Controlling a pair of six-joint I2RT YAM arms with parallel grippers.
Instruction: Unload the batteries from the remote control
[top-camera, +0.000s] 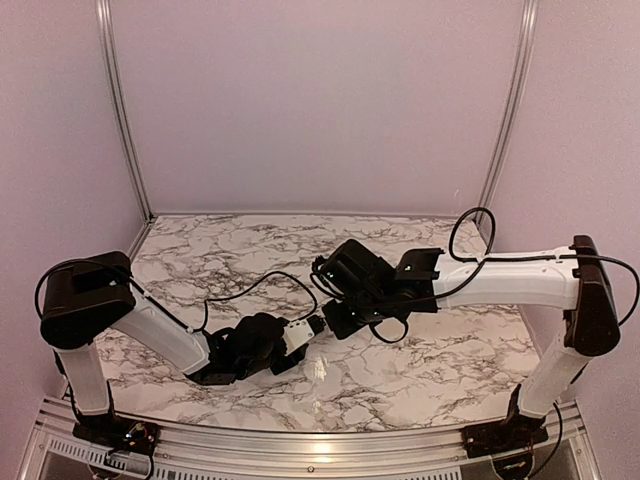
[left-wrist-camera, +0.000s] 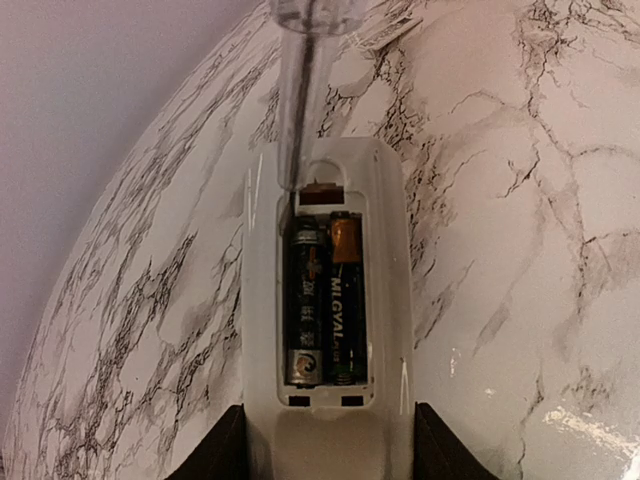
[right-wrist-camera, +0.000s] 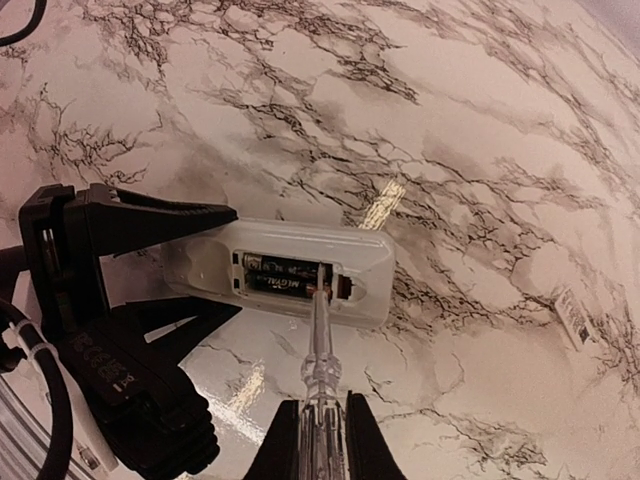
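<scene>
My left gripper (left-wrist-camera: 328, 455) is shut on the white remote control (left-wrist-camera: 385, 300) and holds it with its open compartment facing up. Two dark batteries (left-wrist-camera: 323, 300) lie side by side in the recess. The remote also shows in the right wrist view (right-wrist-camera: 365, 255), batteries (right-wrist-camera: 285, 273) inside. My right gripper (right-wrist-camera: 320, 440) is shut on a clear-handled screwdriver (right-wrist-camera: 318, 360), whose tip rests at the far end of the batteries. The screwdriver shaft (left-wrist-camera: 295, 90) enters the left wrist view from above. In the top view the remote (top-camera: 299, 334) is held by the left gripper alone.
The marble table (top-camera: 400, 370) lies under both arms. A small pale flat strip (right-wrist-camera: 572, 315) lies on the table at the right of the right wrist view. The left gripper's black body (right-wrist-camera: 110, 330) is close on the left.
</scene>
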